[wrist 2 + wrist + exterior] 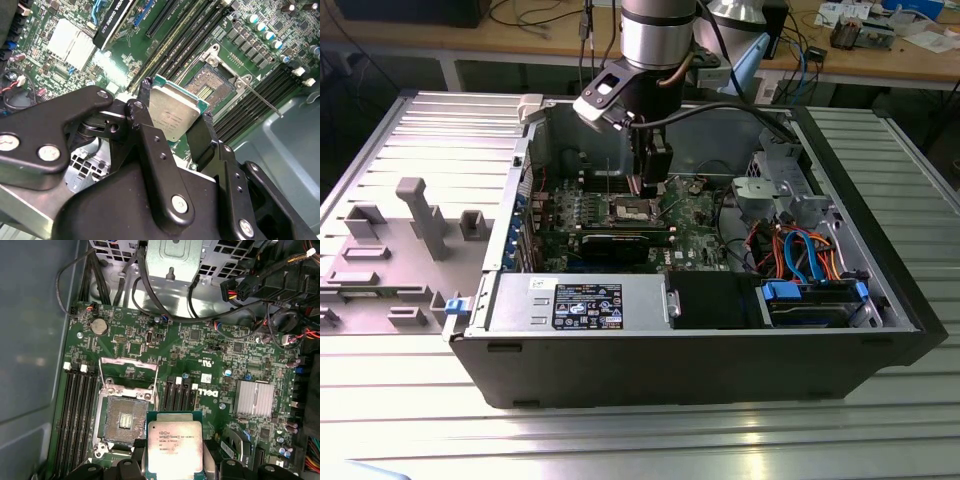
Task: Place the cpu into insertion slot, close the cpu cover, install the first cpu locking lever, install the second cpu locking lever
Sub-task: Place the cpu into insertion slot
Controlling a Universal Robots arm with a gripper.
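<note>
A: Look, the insertion slot (125,417) sits bare; the cpu (175,447) hangs just beside it, probably a little above, hard to judge.
B: And the gripper (175,461) has its fingers clamped on the chip's opposite edges. Light, stiff, fragile: edges only.

Silver arm (655,35), black screw-studded fingers (152,150), black cable (720,112)

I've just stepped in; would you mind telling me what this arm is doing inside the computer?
The robot arm's gripper, inside the open computer case, is shut on the cpu, gripping it by two opposite edges. The chip hangs above the green motherboard, just beside the insertion slot, and is not yet seated. The slot is bare and the cpu cover appears raised off it, so nothing is closed or locked yet.
</note>
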